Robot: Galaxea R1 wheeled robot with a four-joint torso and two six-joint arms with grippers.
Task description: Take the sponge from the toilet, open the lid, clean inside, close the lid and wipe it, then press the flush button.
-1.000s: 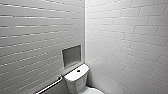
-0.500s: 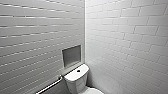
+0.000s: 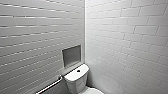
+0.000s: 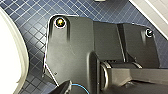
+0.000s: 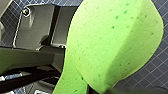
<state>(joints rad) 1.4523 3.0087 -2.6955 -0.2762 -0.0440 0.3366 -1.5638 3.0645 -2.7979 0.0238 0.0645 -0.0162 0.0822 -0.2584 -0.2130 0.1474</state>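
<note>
The wall tiles [image 3: 120, 37] are seen as white and glossy, with light streaked across those on the left wall. The recessed niche [image 3: 71, 56] is finished in a duller grey. The tank top [image 3: 73, 75] is smooth, shiny white, and the flush button [image 3: 78, 70] set in it is dark. A bar [image 3: 50, 86] of bright metal is fixed to the left wall. The floor [image 4: 32, 30] is laid with small dark blue tiles and pale grout. The sponge [image 5: 112, 45] is bright green foam, matt and pitted with small pores.

A: The bright green soft rounded sponge [image 5: 112, 45], is it plain?
B: Speckled with darker green pores.
A: And the small-square tiled floor [image 4: 32, 22]?
B: Dark blue with a pale grid. The glossy brick-laid wall tiles [image 3: 125, 37] are white, and the small round flush button [image 3: 78, 70] is dark.
</note>
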